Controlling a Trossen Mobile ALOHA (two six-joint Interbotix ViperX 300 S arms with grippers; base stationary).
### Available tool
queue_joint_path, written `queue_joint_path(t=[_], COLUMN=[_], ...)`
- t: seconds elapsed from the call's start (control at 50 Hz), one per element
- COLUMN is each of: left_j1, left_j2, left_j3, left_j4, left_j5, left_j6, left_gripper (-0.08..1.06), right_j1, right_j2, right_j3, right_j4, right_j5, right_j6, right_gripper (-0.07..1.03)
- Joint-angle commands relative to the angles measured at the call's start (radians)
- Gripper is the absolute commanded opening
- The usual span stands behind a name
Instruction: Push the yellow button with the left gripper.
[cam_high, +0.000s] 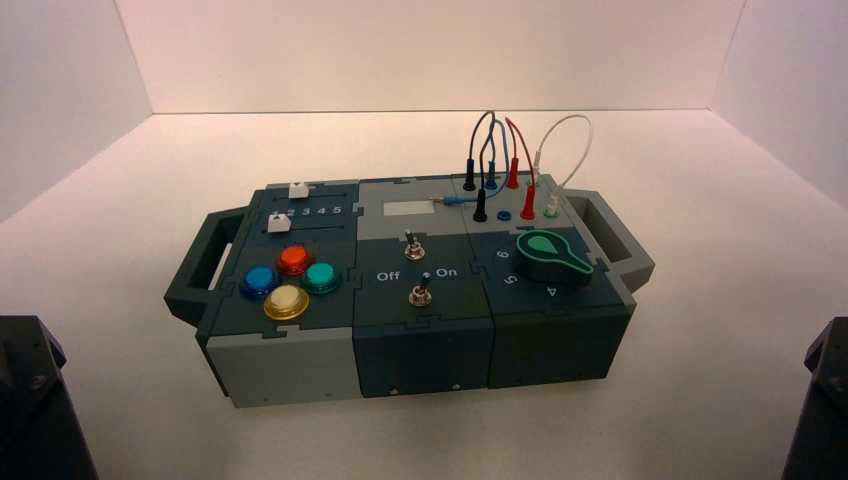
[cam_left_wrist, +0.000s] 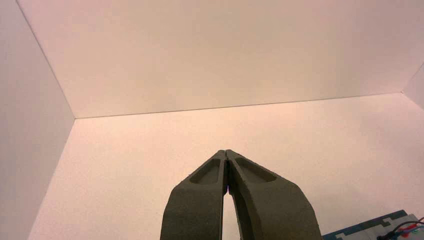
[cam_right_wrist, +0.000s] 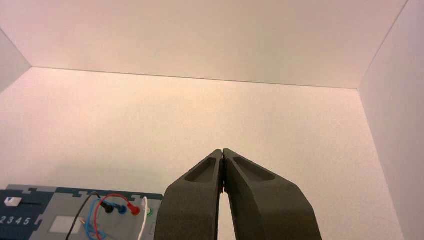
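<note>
Both arms are mostly cut off in the high view: only a dark, blocky corner shows at each lower edge, left and right of the grey and dark-teal panelled box (cam_high: 300, 370), well apart from it. Neither gripper's fingers appear there.

Left wrist view: the left gripper (cam_left_wrist: 226, 152), two matte dark fingers with recessed pockets tapering to a point, tips pressed together with only a slit lower down. It hangs over bare white tabletop; just a corner of the box, with a snatch of red and dark wire, is in view at the edge. The buttons are out of that view.

Right wrist view: the right gripper (cam_right_wrist: 222, 150), same shape, tips likewise meeting. Behind it is part of the box's rear: a white slider cap, the numerals "2345", looped wires with red, blue and black plugs. The rest is hidden by the fingers or cut off.

The pale yellow domed round button (cam_high: 286, 301), glossy translucent cap with an amber rim, sits on the box's left section, nearest the front edge in a cluster of four. The red-orange button (cam_high: 294, 260) is behind it, the blue button (cam_high: 260, 281) on its left, the teal button (cam_high: 322, 277) on its right. Nothing touches it.

Right of the cluster are two small metal toggle switches (cam_high: 420, 293) between "Off" and "On"; their lean is hard to read. Further right is a green teardrop knob (cam_high: 553, 256); the numerals around it are partly hidden.
</note>
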Motion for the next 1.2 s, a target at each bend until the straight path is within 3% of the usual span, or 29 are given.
queue_joint_path(t=[0.02, 0.46, 0.56, 0.72, 0.86, 0.98, 1.12, 1.2], left_j1=[-0.002, -0.005, -0.054, -0.201, -0.331, -0.391, -0.453, -0.456], left_j2=[0.003, -0.011, -0.011, -0.008, -0.038, -0.069, -0.107, -0.095], left_j3=[-0.021, -0.025, -0.069, -0.1, -0.1, -0.103, -0.127, -0.137], left_j4=[0.003, 0.003, 0.0, -0.011, -0.051, -0.094, -0.16, -0.175], left_j5=[-0.006, 0.031, 0.153, 0.416, 0.612, 0.739, 0.784, 0.818], left_j6=[0.003, 0.003, 0.003, -0.005, -0.028, -0.04, -0.057, -0.058], left_gripper=[-0.03, -0.03, -0.03, -0.03, -0.03, -0.03, -0.03, -0.03], right_j1=[0.003, 0.005, 0.023, 0.109, 0.201, 0.247, 0.305, 0.353], right_j2=[0.003, 0.014, 0.028, 0.064, 0.095, 0.114, 0.144, 0.169], right_j3=[-0.031, -0.032, -0.037, -0.049, -0.06, -0.064, -0.069, -0.077], right_j4=[0.005, 0.02, 0.031, 0.029, 0.028, 0.026, 0.028, 0.028], right_j5=[-0.003, 0.002, 0.017, 0.055, 0.089, 0.101, 0.12, 0.135], right_j6=[0.003, 0.003, 0.003, -0.002, -0.005, -0.005, -0.005, -0.005], right_gripper=[-0.02, -0.02, -0.02, -0.02, -0.02, -0.02, -0.02, -0.02])
